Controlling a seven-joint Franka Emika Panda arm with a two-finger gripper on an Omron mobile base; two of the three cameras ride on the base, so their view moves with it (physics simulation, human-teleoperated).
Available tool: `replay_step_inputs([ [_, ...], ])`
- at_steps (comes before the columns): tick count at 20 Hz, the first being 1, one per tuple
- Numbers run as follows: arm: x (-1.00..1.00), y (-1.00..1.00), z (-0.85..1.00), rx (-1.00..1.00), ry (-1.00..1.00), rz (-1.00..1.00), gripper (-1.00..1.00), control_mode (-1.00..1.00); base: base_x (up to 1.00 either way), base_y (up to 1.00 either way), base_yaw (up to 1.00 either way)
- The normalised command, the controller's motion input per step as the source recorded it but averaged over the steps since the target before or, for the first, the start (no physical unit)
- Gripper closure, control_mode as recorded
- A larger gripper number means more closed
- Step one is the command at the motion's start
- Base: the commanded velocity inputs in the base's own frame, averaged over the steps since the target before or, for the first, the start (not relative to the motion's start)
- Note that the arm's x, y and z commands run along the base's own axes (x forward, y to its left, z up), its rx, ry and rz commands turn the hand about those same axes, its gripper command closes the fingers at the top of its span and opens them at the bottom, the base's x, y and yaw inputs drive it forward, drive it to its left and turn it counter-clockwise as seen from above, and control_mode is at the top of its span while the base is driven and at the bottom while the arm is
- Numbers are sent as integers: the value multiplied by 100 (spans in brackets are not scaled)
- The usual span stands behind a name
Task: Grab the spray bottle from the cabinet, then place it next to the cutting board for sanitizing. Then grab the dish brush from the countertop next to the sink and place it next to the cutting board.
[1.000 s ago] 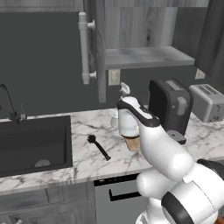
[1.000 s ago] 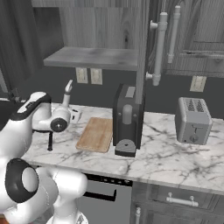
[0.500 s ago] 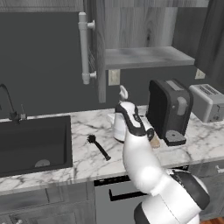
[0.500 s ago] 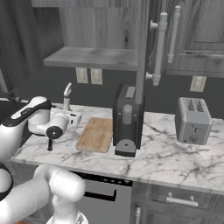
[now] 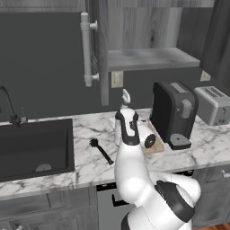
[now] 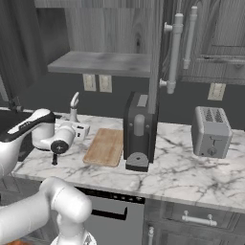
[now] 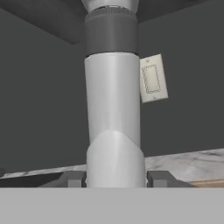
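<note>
My gripper (image 7: 114,179) is shut on the spray bottle (image 7: 113,109), a pale grey-white upright bottle that stands between the two finger tips (image 7: 74,179). From the left base view the spray bottle (image 5: 124,99) rises behind my gripper (image 5: 122,130), just left of the cutting board (image 5: 155,143), which the arm partly hides. In the right base view the spray bottle (image 6: 73,107) and my gripper (image 6: 76,128) are left of the light-brown cutting board (image 6: 105,147). Whether its base touches the countertop (image 5: 85,168) is hidden. The black dish brush (image 5: 101,150) lies right of the sink (image 5: 36,148). The cabinet (image 5: 152,58) is open above.
A black coffee machine (image 5: 173,112) stands right of the board, and a toaster (image 5: 215,105) stands further right. The cabinet door's long white bar handle (image 5: 85,49) hangs above the counter. A wall socket (image 7: 152,79) is behind the bottle.
The spray bottle has sunk a little toward the countertop, still held. My arm's elbow has swung down and forward in the base views.
</note>
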Motion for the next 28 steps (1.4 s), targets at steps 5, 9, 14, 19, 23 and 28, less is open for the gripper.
replay_step_inputs([
  [5, 6, 0, 0, 0, 0, 0, 100, -100, 0, 0, 0],
  [9, 9, 0, -1, 0, 0, 0, 100, -100, 0, 0, 0],
  [14, 6, -5, -1, 0, -1, 0, 100, -100, 0, 0, 0],
  [19, 5, 0, -5, 0, -4, 0, 100, -100, 0, 0, 0],
  [23, 4, 0, -16, 0, -9, 0, 100, -100, 0, 0, 0],
  [28, 6, 0, -9, 0, -7, 0, 100, -100, 0, 0, 0],
])
